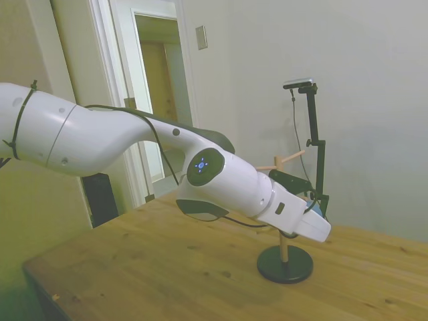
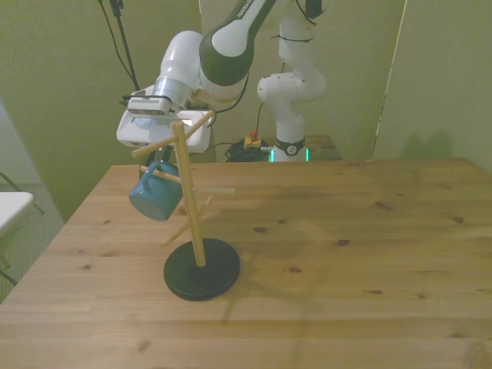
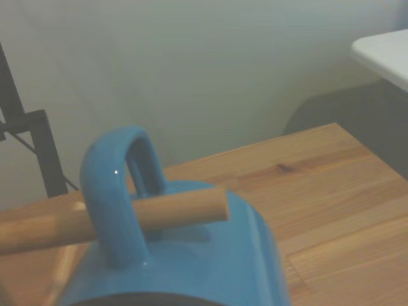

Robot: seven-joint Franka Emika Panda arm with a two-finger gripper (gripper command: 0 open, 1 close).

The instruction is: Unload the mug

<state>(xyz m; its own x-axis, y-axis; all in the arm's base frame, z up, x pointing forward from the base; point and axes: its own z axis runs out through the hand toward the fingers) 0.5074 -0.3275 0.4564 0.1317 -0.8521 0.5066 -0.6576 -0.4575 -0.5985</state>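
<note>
The mug (image 2: pixel 157 197) hangs by its handle on a rack (image 2: pixel 194 201) peg — at the post's nine o'clock. The hand (image 2: pixel 163 146) is closed on the mug's rim.

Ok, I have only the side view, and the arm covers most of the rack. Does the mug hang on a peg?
Observer: Yes. In the front view the mug hangs on a peg on the front view's left of the rack post.
Operator: Does the peg go through the handle?
Observer: Yes. The wrist view shows the peg through the handle, with its tip out past it.
Operator: Are other pegs loaded?
Observer: No, in the front view the others are bare.
</note>
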